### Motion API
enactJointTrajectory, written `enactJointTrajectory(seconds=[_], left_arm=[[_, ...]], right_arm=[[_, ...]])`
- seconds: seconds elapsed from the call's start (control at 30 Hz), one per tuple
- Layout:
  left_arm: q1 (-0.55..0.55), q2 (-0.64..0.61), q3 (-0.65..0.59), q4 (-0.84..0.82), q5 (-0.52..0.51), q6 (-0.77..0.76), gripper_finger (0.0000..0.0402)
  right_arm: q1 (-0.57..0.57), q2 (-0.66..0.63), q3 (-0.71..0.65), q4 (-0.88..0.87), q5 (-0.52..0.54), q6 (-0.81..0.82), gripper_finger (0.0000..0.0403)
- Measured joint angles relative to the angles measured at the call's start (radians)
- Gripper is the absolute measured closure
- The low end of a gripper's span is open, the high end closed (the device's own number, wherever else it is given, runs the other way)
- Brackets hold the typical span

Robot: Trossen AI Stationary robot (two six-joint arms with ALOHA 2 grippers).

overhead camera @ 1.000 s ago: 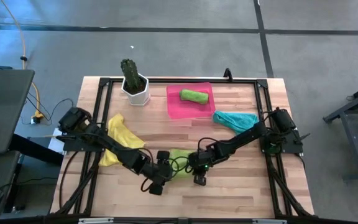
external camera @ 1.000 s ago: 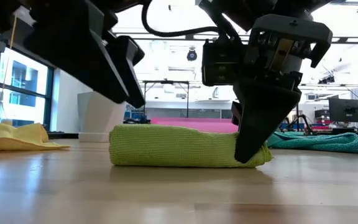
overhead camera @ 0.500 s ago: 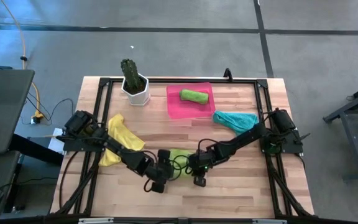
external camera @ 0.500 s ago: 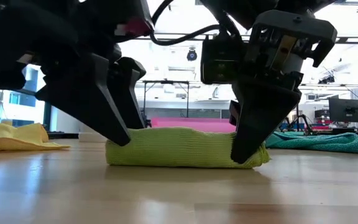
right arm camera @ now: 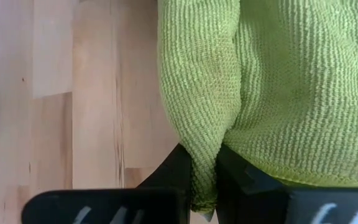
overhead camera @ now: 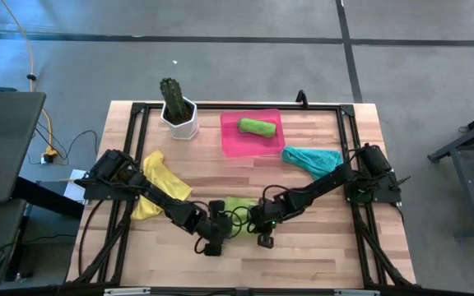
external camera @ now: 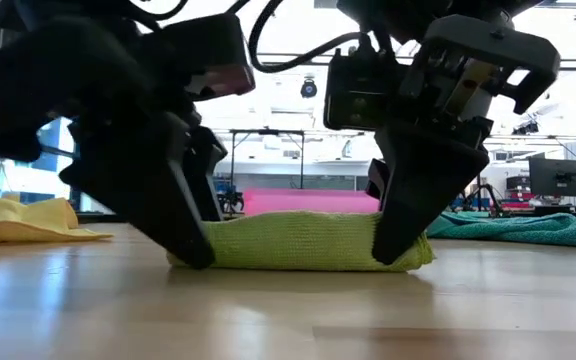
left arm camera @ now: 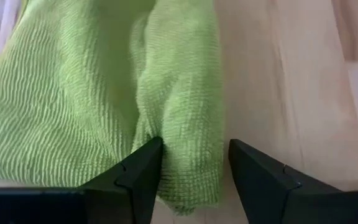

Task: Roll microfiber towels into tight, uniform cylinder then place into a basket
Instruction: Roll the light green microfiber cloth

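Observation:
A lime green microfiber towel (overhead camera: 239, 205) lies on the table near the middle of its front edge, with its near edge rolled into a thick fold (external camera: 303, 240). My left gripper (left arm camera: 191, 149) stands open astride the left end of that fold. My right gripper (right arm camera: 204, 155) is shut on the fold's right end. The pink basket (overhead camera: 230, 141) at the far middle holds one rolled green towel (overhead camera: 256, 126). A teal towel (overhead camera: 311, 158) lies crumpled at the right and a yellow towel (overhead camera: 156, 185) at the left. My left gripper has one fingertip (left arm camera: 148, 152) in the crease between the rolled fold (left arm camera: 185, 124) and the flat cloth, against the cloth. The other fingertip (left arm camera: 241, 152) stands over bare wood, apart from the roll. The fingers slant down from the left. My right gripper pinches the rolled fold's right end (right arm camera: 197, 134) between its two fingers. The fingers slant down from the right and lie along the roll. The towel rests on the table, bunched at the pinch.
A white pot with a cactus (overhead camera: 178, 111) stands at the far left beside the basket. A black frame (overhead camera: 138, 111) runs around the table's edges. Bare wood (overhead camera: 303, 247) shows along the near edge.
My left gripper has come down onto the left end of the lime towel's rolled fold, its fingers reaching the table, and has turned a little about its own axis. My right gripper has stayed shut on the right end. The towel has kept its place.

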Motion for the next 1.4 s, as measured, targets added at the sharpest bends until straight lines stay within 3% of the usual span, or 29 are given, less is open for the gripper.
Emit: enactJointTrajectory(seconds=[0.13,0.37,0.7,0.87,1.07,1.17,1.4], left_arm=[[0.003,-0.008,-0.001,0.004,0.047,-0.102,0.0279],[0.003,-0.005,-0.002,0.071,0.229,-0.243,0.0389],[0.022,0.000,-0.003,0.113,0.285,-0.373,0.0386],[0.027,0.001,-0.005,0.110,0.358,-0.412,0.0393],[0.031,0.001,-0.006,0.110,0.425,-0.453,0.0390],[0.042,0.001,-0.006,0.115,0.445,-0.472,0.0390],[0.081,0.001,-0.006,0.119,0.495,-0.496,0.0390]], right_arm=[[0.000,0.000,0.000,0.000,-0.003,-0.049,0.0381],[0.000,-0.036,-0.001,0.004,-0.009,-0.179,0.0381],[0.011,-0.101,-0.002,-0.015,0.008,-0.455,0.0375],[0.014,-0.104,-0.002,-0.076,0.007,-0.476,0.0310],[0.053,-0.124,-0.003,-0.131,0.009,-0.712,0.0239],[0.094,-0.124,-0.003,-0.077,0.033,-0.755,0.0233],[0.187,-0.119,0.000,0.039,0.208,-0.883,0.0255]])
